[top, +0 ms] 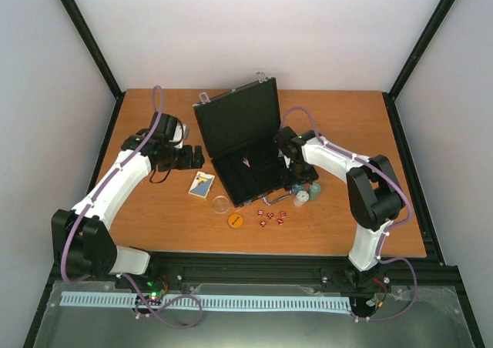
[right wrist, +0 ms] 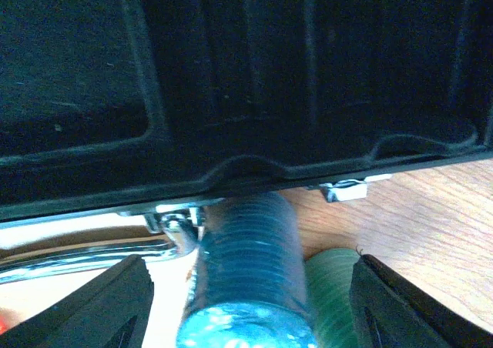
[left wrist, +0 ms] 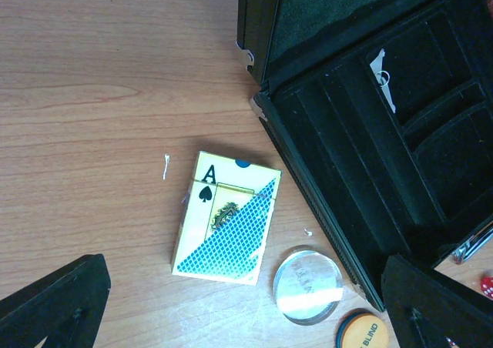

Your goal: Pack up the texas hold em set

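The black briefcase (top: 245, 144) lies open mid-table with its lid up; its moulded tray (left wrist: 400, 132) holds a red chip stack. Left of it lie the blue-white card box (top: 202, 184) (left wrist: 226, 226), the clear disc (top: 220, 205) (left wrist: 308, 284) and the orange disc (top: 236, 221) (left wrist: 362, 334). My left gripper (top: 194, 158) (left wrist: 243, 317) hangs open above the card box, touching nothing. My right gripper (top: 297, 183) (right wrist: 258, 317) stands open astride a blue chip stack (right wrist: 246, 271) standing upright against the case's front edge (right wrist: 231, 171), gaps on both sides. A green stack (right wrist: 335, 286) lies beside it.
Several small red dice (top: 270, 217) are scattered in front of the case. A white chip stack (top: 302, 197) and a teal one (top: 314, 188) sit at the case's front right corner. The silver handle (right wrist: 85, 255) and a latch (right wrist: 354, 188) stick out by the blue stack.
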`<state>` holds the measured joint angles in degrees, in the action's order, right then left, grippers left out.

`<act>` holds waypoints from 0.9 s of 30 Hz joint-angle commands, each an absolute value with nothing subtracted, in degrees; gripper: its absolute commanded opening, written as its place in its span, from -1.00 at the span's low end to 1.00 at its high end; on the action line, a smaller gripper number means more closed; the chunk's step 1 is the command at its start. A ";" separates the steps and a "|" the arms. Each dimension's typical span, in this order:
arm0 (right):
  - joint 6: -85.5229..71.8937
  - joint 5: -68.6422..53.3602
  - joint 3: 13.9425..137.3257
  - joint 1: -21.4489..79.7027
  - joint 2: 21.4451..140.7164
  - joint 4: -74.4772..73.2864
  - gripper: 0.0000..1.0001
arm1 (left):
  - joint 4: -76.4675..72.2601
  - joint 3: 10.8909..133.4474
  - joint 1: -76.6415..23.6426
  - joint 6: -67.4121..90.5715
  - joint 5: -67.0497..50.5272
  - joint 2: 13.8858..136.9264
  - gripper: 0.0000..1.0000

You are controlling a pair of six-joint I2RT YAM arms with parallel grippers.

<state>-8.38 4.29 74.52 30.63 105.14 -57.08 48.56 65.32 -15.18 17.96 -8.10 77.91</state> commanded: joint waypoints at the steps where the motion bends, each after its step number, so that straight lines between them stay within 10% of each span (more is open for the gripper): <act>1: -9.07 8.19 73.34 30.85 103.80 -57.29 0.41 | 49.17 67.68 -15.38 16.85 -8.05 78.81 0.99; 14: -9.59 6.51 77.76 30.84 102.70 -60.94 -0.72 | 48.77 67.90 -15.39 16.82 -8.35 79.78 1.00; 27: -11.22 9.16 87.89 30.63 99.20 -61.07 -0.70 | 48.87 68.00 -15.38 16.96 -9.06 79.74 0.99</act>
<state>-9.67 6.83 90.21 30.63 101.58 -64.88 48.56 65.43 -15.18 17.80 -8.43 79.55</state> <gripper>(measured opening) 0.385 0.998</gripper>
